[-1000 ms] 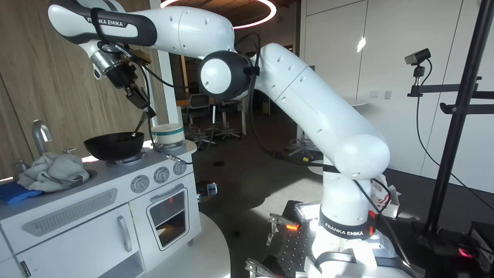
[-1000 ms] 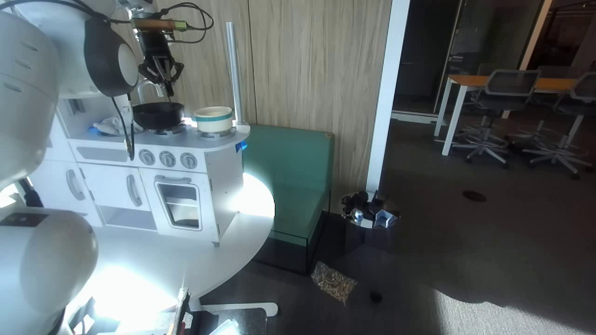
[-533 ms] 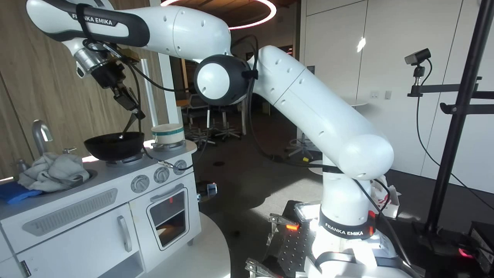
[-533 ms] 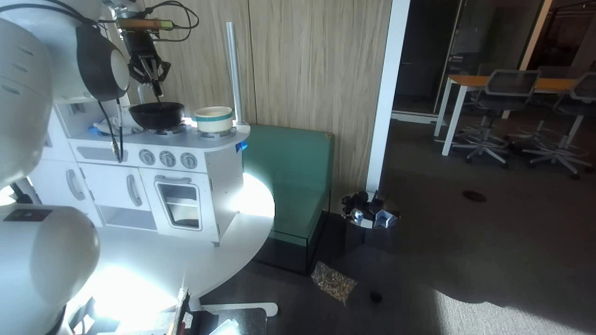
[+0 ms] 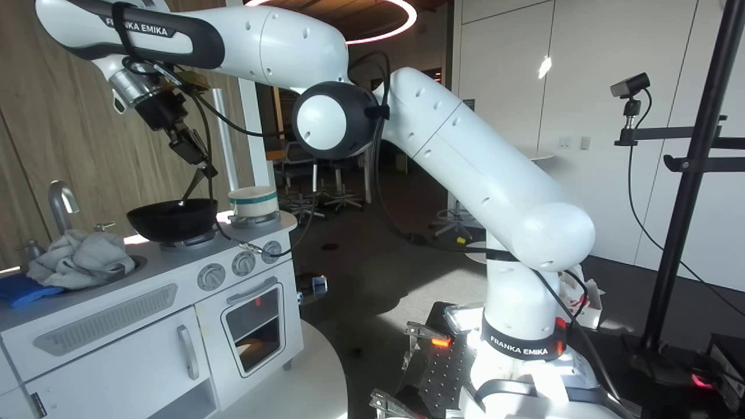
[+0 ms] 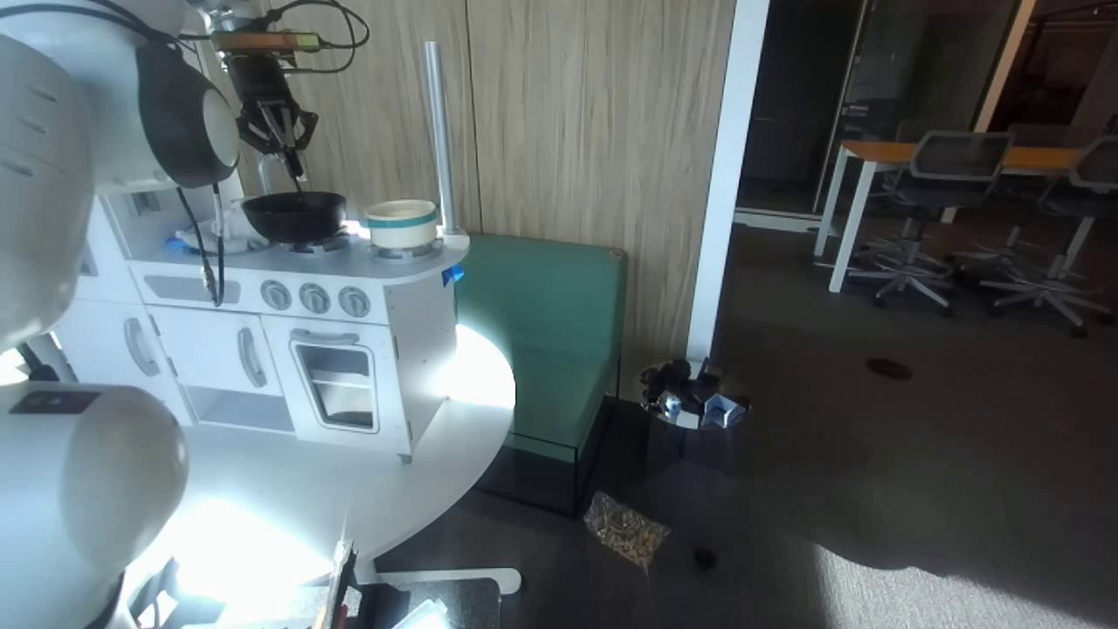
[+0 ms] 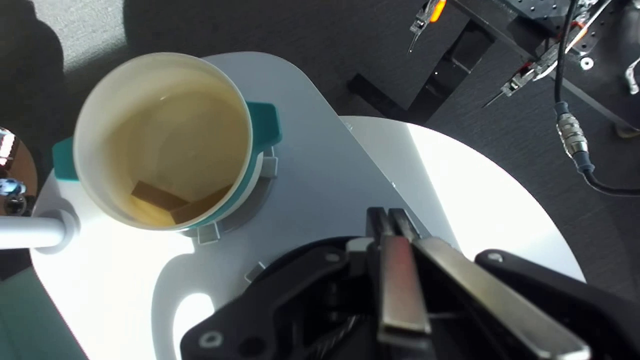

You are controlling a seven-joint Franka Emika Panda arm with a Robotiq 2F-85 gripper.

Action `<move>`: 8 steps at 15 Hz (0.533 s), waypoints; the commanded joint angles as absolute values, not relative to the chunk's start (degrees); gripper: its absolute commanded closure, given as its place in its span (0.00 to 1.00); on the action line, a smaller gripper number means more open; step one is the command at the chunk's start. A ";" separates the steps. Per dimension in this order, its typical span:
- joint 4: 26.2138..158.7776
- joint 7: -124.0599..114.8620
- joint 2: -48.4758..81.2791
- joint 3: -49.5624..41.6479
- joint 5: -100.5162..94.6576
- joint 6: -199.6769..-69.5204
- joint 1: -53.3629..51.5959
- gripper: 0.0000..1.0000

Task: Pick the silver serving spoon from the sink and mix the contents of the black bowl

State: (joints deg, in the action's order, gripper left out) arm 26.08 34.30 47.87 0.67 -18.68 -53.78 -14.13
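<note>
Both exterior views: hand (image 5: 208,170) apparently tight on the spoon (image 5: 191,184), nearer the faucet (image 5: 56,203) than before.

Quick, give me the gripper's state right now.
Gripper: closed, holding the spoon by its upper end, with the lower end reaching down into the black bowl.

The bowl (image 5: 171,224) is black; the pot (image 6: 400,231) is cream, with a teal band (image 5: 254,200); the wall (image 6: 559,131) is wood-grained.
</note>
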 commanded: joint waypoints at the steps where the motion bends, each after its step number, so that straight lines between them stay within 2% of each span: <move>1: 26.39 32.25 46.19 -0.23 -17.80 -55.11 -13.54 0.99; 8: 26.59 29.26 45.22 -0.54 -17.78 -54.77 -13.50 0.99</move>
